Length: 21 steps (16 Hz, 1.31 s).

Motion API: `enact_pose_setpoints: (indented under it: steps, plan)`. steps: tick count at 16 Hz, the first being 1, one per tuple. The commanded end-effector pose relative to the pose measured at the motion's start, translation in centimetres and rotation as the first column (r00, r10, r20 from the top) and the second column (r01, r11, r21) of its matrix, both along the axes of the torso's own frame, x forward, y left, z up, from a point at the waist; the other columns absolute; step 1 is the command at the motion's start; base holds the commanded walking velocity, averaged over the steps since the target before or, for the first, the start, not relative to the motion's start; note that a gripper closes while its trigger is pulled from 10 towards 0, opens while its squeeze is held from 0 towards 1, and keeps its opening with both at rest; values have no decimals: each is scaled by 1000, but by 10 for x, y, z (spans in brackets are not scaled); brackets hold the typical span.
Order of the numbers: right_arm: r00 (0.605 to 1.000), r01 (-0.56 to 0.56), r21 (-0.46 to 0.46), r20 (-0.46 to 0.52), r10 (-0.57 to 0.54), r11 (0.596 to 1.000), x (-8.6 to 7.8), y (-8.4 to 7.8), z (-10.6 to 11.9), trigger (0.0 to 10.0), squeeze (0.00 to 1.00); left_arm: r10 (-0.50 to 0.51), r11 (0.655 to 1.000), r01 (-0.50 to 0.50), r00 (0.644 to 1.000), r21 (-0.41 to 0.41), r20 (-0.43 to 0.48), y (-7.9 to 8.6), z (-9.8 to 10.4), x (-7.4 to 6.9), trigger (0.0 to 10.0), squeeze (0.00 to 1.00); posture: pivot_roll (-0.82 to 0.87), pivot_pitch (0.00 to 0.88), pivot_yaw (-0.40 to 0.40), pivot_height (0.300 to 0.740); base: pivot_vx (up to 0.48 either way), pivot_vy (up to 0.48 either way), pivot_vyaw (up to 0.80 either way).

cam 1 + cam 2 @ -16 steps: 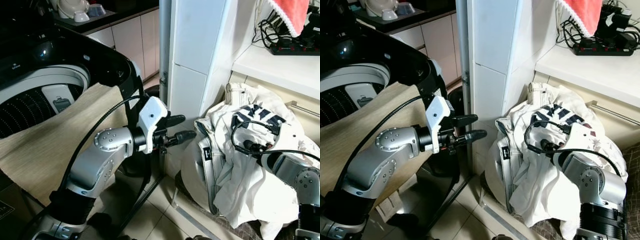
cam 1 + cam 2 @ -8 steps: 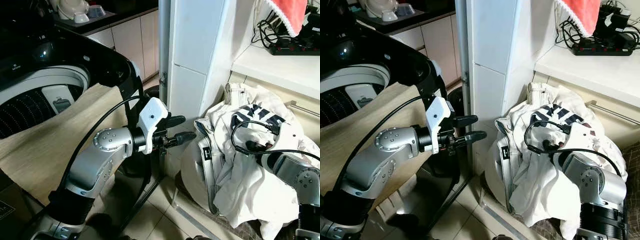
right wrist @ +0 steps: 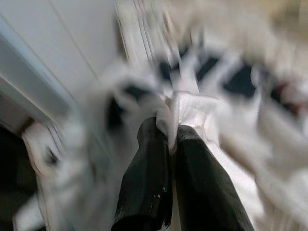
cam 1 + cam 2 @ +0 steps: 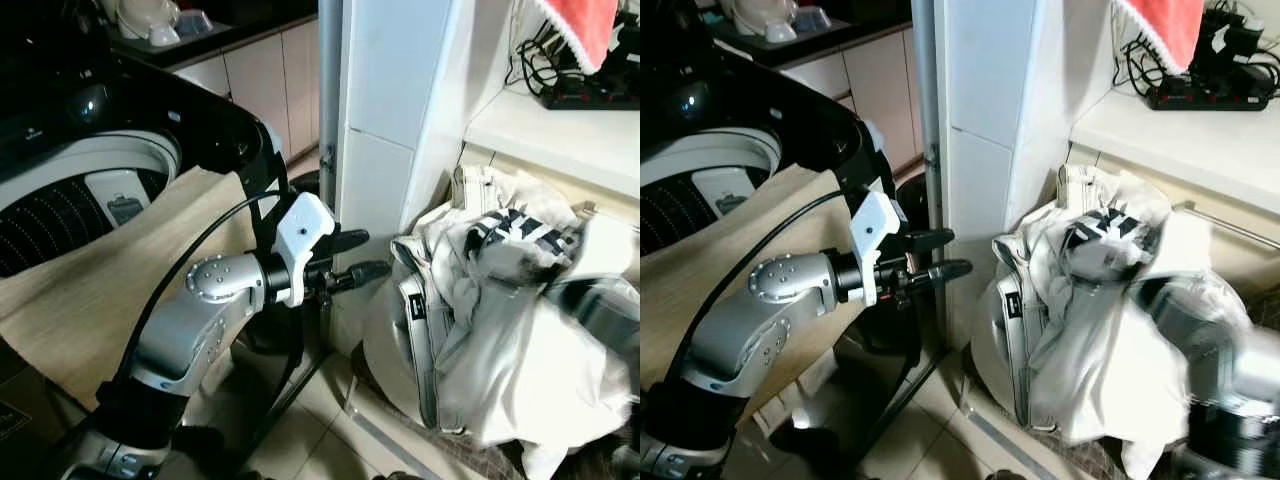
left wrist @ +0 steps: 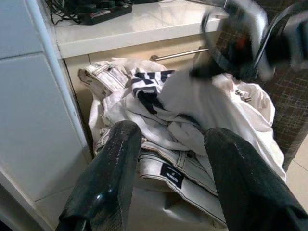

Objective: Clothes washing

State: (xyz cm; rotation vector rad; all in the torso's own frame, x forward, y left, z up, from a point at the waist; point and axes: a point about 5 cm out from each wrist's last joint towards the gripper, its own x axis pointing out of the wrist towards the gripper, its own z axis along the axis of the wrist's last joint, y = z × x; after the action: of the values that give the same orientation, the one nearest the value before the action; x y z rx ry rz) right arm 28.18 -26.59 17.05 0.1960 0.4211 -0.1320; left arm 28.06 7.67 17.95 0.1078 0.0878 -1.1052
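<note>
A heap of white clothes (image 4: 470, 340) fills a basket on a brown-covered seat at the right, with a navy-striped white garment (image 4: 515, 228) on top. In the right wrist view my right gripper (image 3: 169, 132) is shut on a fold of white cloth (image 3: 190, 108) from this heap; the arm (image 4: 600, 300) is a blur in the eye views. My left gripper (image 4: 372, 253) is open in mid-air just left of the heap, with nothing between its fingers (image 5: 115, 163). The washing machine's open drum (image 4: 60, 200) is at the far left.
A beige cloth (image 4: 110, 290) is draped over the washer's front edge. A white tiled pillar (image 4: 390, 110) stands between the washer and the heap. Above the heap, a white ledge (image 4: 560, 135) carries a power strip (image 4: 590, 95), and a red cloth (image 4: 580, 25) hangs over it.
My right arm has gone from sharp to blurred and has shifted with the white cloth, so the top of the heap has moved. The left arm has stayed put.
</note>
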Motion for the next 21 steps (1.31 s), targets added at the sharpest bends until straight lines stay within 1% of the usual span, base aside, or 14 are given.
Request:
enact_pose_setpoints:
  steps: [1, 3, 4, 5, 6, 7, 8, 9, 10, 11, 15, 18, 20, 21]
  plan:
    - [987, -89, -12, 134, 90, 996, 5, 6, 34, 0, 0, 4, 1000, -4, 1000, -4, 13, 1, 8, 3, 10000, 0, -122, 0, 51, 740, 0, 0, 0]
    - [960, -161, -10, 230, 159, 987, 7, 11, 61, 0, 0, 15, 1000, -14, 1000, -28, 16, 0, 13, 6, 10000, 0, -127, 0, 53, 740, 0, 0, 0]
    - [934, -209, -5, 295, 202, 978, 7, 15, 79, 0, 0, 31, 998, -30, 999, -58, 27, -2, 19, 9, 10000, 0, -127, 0, 53, 740, 0, 0, 0]
    - [873, -301, 1, 402, 275, 954, 6, 22, 108, 0, 0, 66, 993, -58, 995, -107, 76, -4, 31, 14, 10000, 0, -127, 0, 51, 740, 0, 0, 0]
    - [858, -321, 1, 423, 290, 947, 6, 23, 114, 0, 0, 77, 991, -66, 993, -117, 91, -4, 33, 15, 10000, 0, -127, 0, 51, 740, 0, 0, 0]
    - [760, -428, 21, 549, 348, 904, 3, 33, 145, 0, 0, 132, 967, -96, 981, -236, 142, -6, 54, 21, 10000, 0, -127, 0, 48, 740, 0, 0, 0]
    - [703, -475, 26, 612, 362, 880, 0, 37, 161, 0, 0, 178, 940, -116, 969, -322, 171, -5, 68, 24, 10000, 0, -128, 0, 47, 740, 0, 0, 0]
    - [643, -526, 42, 673, 365, 849, -3, 41, 176, 0, 0, 207, 887, -123, 967, -444, 146, -3, 84, 27, 10000, 1000, -129, 0, 46, 740, 0, 0, 0]
    - [604, -568, 52, 704, 373, 822, -4, 45, 184, 0, 0, 189, 861, -99, 973, -499, 133, -3, 94, 27, 10000, 1000, -129, 0, 46, 740, 0, 0, 0]
    - [594, -588, 56, 707, 384, 807, -5, 48, 185, 0, 0, 171, 857, -80, 976, -509, 134, -4, 97, 26, 10000, 1000, -127, 0, 46, 740, 0, 0, 0]
    - [589, -676, 92, 664, 461, 731, -1, 76, 171, 0, 0, 77, 860, 0, 989, -511, 128, -21, 96, 21, 10000, 1000, -129, 0, 47, 740, 0, 0, 0]
    - [546, -772, 154, 656, 520, 617, -1, 119, 160, 0, 0, 70, 846, -16, 994, -534, 81, -35, 90, 17, 10000, 1000, -130, 0, 43, 740, 0, 0, 0]
    - [540, -785, 158, 647, 538, 599, -1, 126, 157, 0, 0, 63, 824, -15, 996, -566, 66, -39, 91, 16, 10000, 1000, -128, 0, 40, 740, 0, 0, 0]
    - [533, -797, 165, 646, 547, 581, 0, 130, 156, 0, 0, 45, 808, -13, 998, -590, 39, -42, 89, 14, 10000, 27, -126, 0, 33, 740, 0, 0, 0]
